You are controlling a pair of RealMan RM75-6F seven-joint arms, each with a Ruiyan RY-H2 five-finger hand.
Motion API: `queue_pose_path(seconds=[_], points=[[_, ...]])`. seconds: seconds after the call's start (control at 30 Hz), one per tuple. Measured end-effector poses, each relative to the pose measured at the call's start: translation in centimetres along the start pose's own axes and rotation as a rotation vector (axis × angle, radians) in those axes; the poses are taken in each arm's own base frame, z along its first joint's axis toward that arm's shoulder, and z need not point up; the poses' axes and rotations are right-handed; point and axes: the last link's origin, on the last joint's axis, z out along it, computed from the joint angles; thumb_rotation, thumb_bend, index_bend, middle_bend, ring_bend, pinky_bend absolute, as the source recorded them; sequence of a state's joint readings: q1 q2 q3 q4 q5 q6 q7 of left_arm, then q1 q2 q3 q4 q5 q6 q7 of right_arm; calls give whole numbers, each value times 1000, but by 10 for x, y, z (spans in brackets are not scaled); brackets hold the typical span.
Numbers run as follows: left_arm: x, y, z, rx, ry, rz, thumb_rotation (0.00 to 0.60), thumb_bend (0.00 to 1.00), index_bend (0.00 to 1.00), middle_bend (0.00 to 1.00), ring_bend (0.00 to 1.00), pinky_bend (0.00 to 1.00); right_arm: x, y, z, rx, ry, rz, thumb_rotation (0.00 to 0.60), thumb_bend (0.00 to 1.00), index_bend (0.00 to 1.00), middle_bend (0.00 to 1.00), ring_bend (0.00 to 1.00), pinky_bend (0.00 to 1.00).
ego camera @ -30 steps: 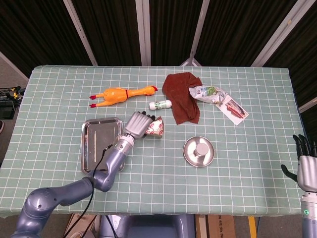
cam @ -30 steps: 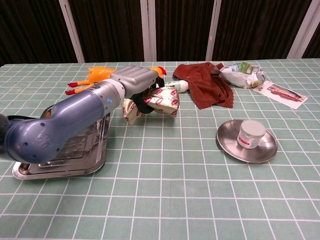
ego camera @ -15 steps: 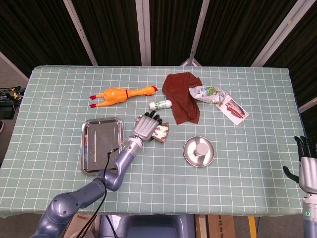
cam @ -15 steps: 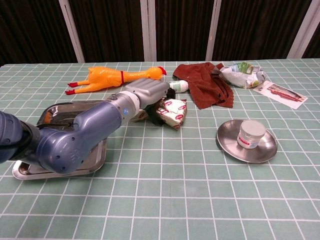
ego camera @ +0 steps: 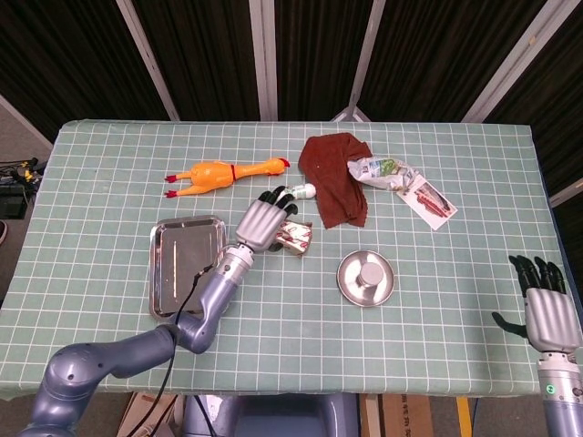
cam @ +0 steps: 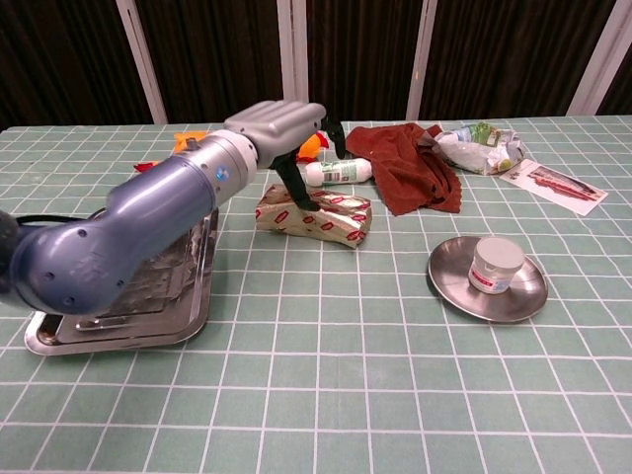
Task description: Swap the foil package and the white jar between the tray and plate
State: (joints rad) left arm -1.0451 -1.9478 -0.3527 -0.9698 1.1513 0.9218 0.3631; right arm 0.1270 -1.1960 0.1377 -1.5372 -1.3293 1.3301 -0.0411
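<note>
Right robot hand point(ego camera: 544, 305) at near tabletop point(ego camera: 437, 273) edge, fingers apart, empty. White jar point(cam: 496, 264) upright on plate point(cam: 449, 281). Tray point(ego camera: 164, 273) to the left, bare. Foil package point(cam: 316, 217) flat on tabletop between tray and plate. Left robot hand point(cam: 281, 128) just above package, fingers spread, released. Beyond: bottle point(cam: 341, 171), rubber chicken point(ego camera: 223, 173), brown cloth point(ego camera: 337, 177).

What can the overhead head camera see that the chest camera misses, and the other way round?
Only the head view shows the right hand, open, fingers apart, over the table's near right corner, and the whole rubber chicken. Only the chest view shows, from the side, that the left hand is lifted above the foil package, which lies on the tablecloth. Both show the tray, the white jar on the plate, the brown cloth and the small bottle.
</note>
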Motion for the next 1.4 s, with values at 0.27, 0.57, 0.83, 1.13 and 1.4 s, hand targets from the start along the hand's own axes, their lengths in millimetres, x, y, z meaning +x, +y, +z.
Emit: queue_pose_path(seconds=[0.27,0.57,0.83,1.13,1.4], points=[[42,-17,-20,26,6,-54,600,46,329,160,78,195,-2,-56,35,116,-129,95,600,168,151,135,0,0],[59,-38,-34,71,13,-70,600,46,327,170,76,196,-11,-121,70,176,-228,159,600,166,177,175,8,0],[68,-45,-40,77,31,-126,600,46,324,174,76,196,-35,-164,78,216,-289,185,600,165,233,234,42,0],[82,-60,-53,103,25,-117,600,68,322,175,76,196,-53,-179,78,243,-298,203,600,165,284,277,67,0],[97,-73,-67,122,42,-78,600,68,322,175,76,196,-60,-174,80,238,-302,183,600,165,289,284,69,0]])
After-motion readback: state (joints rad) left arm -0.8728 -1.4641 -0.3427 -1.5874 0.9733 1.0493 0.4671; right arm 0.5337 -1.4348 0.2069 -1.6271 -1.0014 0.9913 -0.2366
